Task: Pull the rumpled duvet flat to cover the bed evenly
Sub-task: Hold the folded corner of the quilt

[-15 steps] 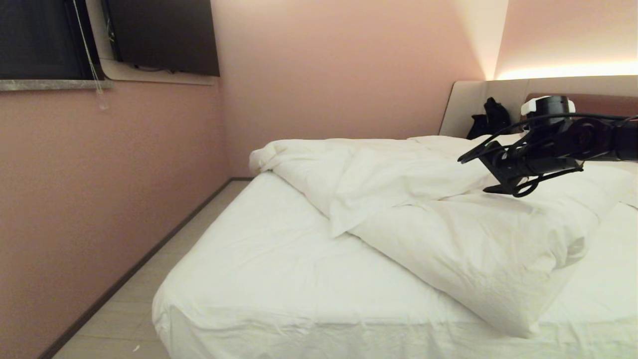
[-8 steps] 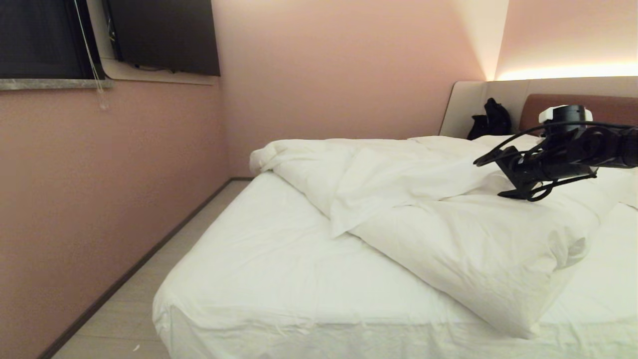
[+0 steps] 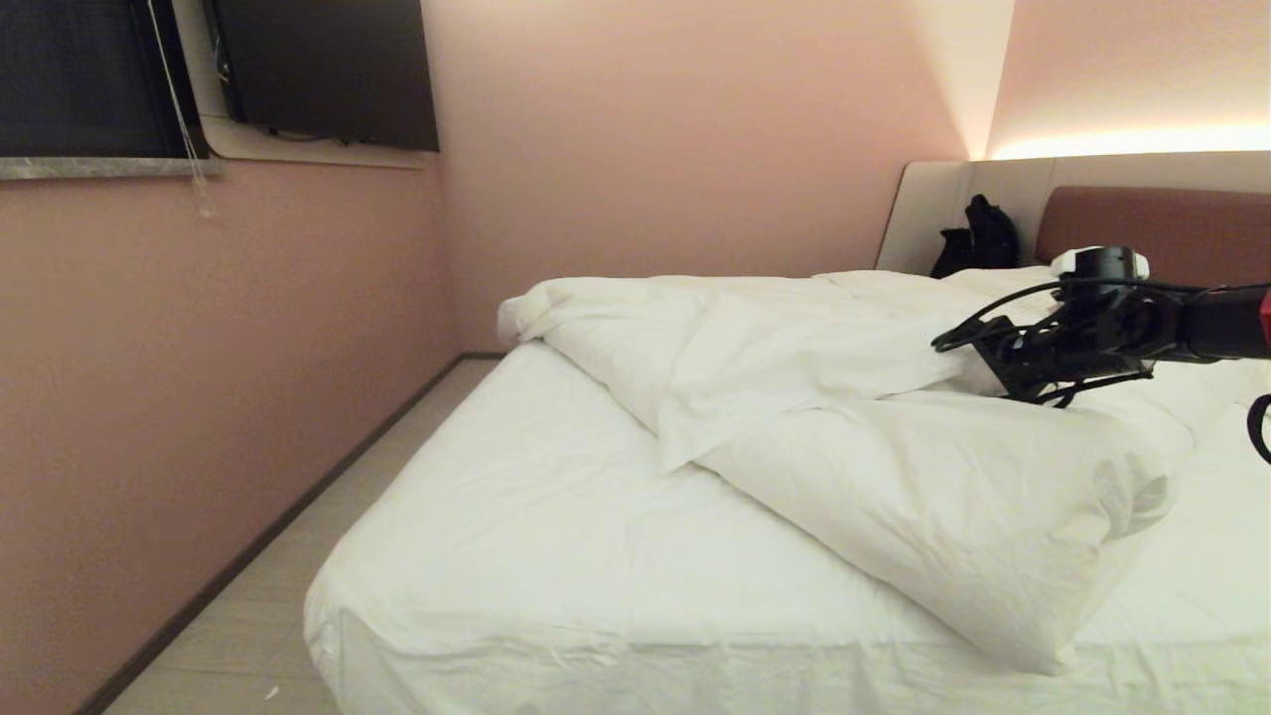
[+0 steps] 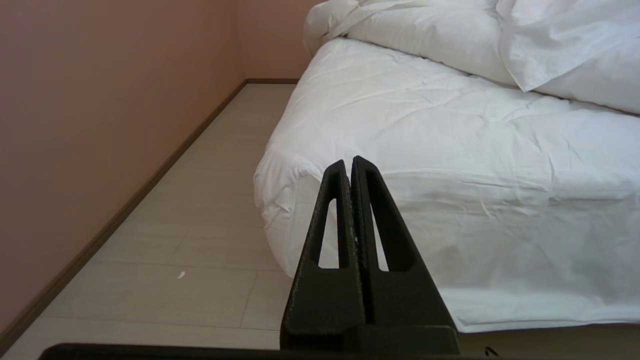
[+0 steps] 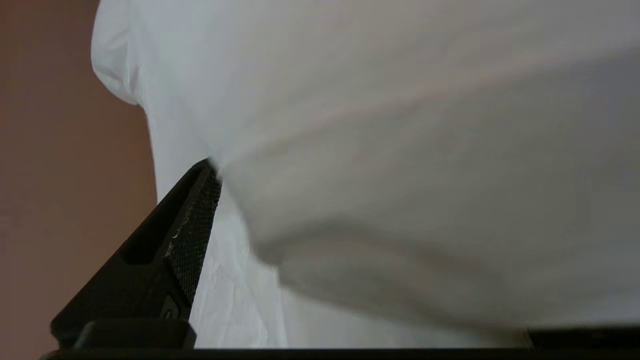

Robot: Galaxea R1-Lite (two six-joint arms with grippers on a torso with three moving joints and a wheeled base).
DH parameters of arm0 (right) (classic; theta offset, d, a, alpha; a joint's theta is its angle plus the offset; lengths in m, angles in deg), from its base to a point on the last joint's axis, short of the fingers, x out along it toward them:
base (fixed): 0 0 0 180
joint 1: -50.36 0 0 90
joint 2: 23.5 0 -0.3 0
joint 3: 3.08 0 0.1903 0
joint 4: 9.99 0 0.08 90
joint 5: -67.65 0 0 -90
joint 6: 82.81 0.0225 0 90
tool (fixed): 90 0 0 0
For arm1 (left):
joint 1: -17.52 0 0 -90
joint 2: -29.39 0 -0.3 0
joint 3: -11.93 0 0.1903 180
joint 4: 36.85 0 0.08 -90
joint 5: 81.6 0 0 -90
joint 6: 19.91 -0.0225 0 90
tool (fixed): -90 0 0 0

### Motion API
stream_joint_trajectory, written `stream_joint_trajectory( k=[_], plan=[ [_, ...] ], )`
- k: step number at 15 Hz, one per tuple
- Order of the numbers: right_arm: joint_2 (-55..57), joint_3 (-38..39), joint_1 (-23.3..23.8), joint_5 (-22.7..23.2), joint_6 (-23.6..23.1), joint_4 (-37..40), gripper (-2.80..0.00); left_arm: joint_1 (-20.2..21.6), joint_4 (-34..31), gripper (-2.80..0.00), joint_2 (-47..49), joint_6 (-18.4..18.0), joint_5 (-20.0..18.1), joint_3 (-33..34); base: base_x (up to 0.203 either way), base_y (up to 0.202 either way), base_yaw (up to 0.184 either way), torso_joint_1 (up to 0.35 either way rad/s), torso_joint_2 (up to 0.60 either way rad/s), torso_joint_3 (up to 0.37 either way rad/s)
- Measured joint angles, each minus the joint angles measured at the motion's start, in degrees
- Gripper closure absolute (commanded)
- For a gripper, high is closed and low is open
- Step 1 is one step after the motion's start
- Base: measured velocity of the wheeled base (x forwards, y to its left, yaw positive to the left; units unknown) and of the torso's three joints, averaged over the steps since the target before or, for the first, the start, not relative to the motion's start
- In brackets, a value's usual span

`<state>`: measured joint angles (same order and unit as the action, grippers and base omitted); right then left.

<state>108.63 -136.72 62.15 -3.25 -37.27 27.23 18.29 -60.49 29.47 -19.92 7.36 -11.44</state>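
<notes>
— So where is the duvet (image 3: 874,437) lying right now?

— Bunched in a thick, wrinkled heap across the upper and right part of the bed (image 3: 556,556), folded over on itself, with one puffy corner hanging toward the foot edge on the right. The near-left stretch of the mattress is lying bare under its fitted sheet.

— And the right gripper (image 3: 978,362)?

— It is reaching in from the right, low over the top of the heap near the headboard (image 3: 1152,218), fingers spread wide apart. The lower part is pressing against the fabric; its own camera is showing white cloth bulging right in front of one finger (image 5: 192,235). Nothing is clamped between the fingers yet.

— What is the left gripper (image 4: 350,165) doing?

— It is hanging parked off the foot corner of the bed, above the pale floor (image 4: 210,200), its two fingers pressed together on nothing.

— Anything else around?

— A dark bag (image 3: 978,238) is sitting by the headboard, a pink wall (image 3: 199,397) is running along the left, and a dark screen (image 3: 328,70) is hanging on it.
</notes>
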Motion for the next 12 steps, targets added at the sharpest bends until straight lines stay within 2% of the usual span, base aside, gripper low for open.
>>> stream_joint_trajectory(
  k=[8,9,12],
  plan=[
    [1.0,0.0,0.7,4.6,-0.2,-3.6,-2.80,0.0,0.0,0.00,0.0,0.0,0.0,0.0,0.000,0.000,0.000,0.000,0.00,0.000],
    [1.4,0.0,0.6,4.8,-0.3,-4.2,0.00,0.0,0.0,0.00,0.0,0.0,0.0,0.0,0.000,0.000,0.000,0.000,0.00,0.000],
    [3.4,-0.1,0.5,4.8,-0.7,-7.2,0.00,0.0,0.0,0.00,0.0,0.0,0.0,0.0,0.000,0.000,0.000,0.000,0.00,0.000]
  ],
)
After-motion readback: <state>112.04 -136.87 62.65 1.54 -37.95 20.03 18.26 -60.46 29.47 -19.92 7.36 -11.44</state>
